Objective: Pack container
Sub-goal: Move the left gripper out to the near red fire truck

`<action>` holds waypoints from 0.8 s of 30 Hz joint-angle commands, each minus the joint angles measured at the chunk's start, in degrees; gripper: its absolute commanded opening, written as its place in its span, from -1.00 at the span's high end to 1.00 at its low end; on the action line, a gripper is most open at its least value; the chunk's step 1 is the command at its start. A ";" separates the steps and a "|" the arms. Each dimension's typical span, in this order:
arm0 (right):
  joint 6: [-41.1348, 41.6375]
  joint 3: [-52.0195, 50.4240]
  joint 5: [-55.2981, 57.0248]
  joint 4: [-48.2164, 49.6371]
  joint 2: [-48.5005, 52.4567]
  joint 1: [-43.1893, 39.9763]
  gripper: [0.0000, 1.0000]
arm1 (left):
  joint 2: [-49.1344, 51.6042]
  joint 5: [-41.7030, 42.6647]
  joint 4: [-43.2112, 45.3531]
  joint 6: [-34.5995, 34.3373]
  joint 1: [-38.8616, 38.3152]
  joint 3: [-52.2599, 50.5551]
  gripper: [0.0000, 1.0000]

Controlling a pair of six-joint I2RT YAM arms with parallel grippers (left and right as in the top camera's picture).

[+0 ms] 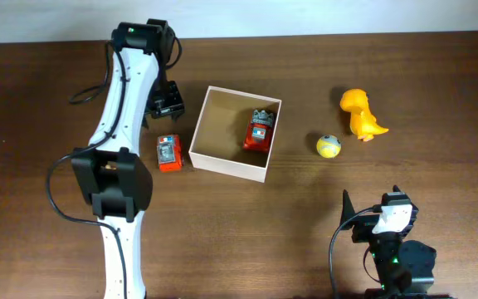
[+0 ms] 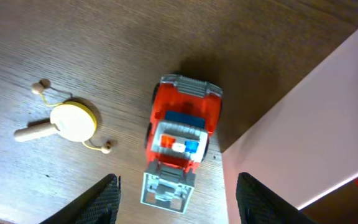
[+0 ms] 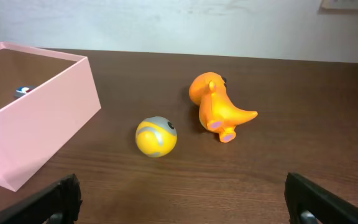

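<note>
Two red plastic toy trucks show overhead: one truck [image 1: 260, 133] lies inside the square white-walled, tan-lined cardboard container [image 1: 226, 164] on the brown wooden desk [image 1: 305, 241], and another truck [image 1: 168, 154] sits just outside its left wall. Left wrist: the left end effector [image 2: 176, 199] is spread, with a finger on either side of the outside truck, not touching it. Right wrist: the right end effector [image 3: 185, 199] is spread wide and empty, facing a yellow ball [image 3: 156, 136].

Dark brown wooden table [image 1: 305, 241] had visible grain and a low satin sheen. Square shallow container [image 1: 226, 164]: thin white walls were smooth and matt like card, inside was dull tan cardboard. Red toy truck [image 2: 180, 140] under my left gripper [image 2: 178, 186] was glossy hard plastic, its grey end parts duller. Small pale rattle drum with handle [image 2: 72, 121] looked like smooth bare wood, with string cords. Yellow-and-grey ball [image 3: 156, 137] was smooth with a slight gloss. Orange dinosaur figure [image 3: 219, 109] had a soft sheen; plastic or rubber, couldn't tell. My fingers [image 2: 101, 199] were matt black, same on the right gripper [image 3: 182, 186].
</note>
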 commanded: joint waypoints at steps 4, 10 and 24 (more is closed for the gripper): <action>-0.42 -0.42 -0.70 -0.02 -0.59 0.26 -0.97 | -1.09 2.91 -0.07 -1.36 -0.39 -0.31 -0.24; -0.42 -0.42 -0.70 -0.02 -0.59 0.26 -0.97 | -1.09 2.82 -0.07 -1.38 -0.42 -4.96 -0.24; -0.42 -0.42 -0.70 -0.02 -0.59 0.26 -0.97 | -1.09 0.92 -0.07 3.89 -0.24 -10.34 -0.27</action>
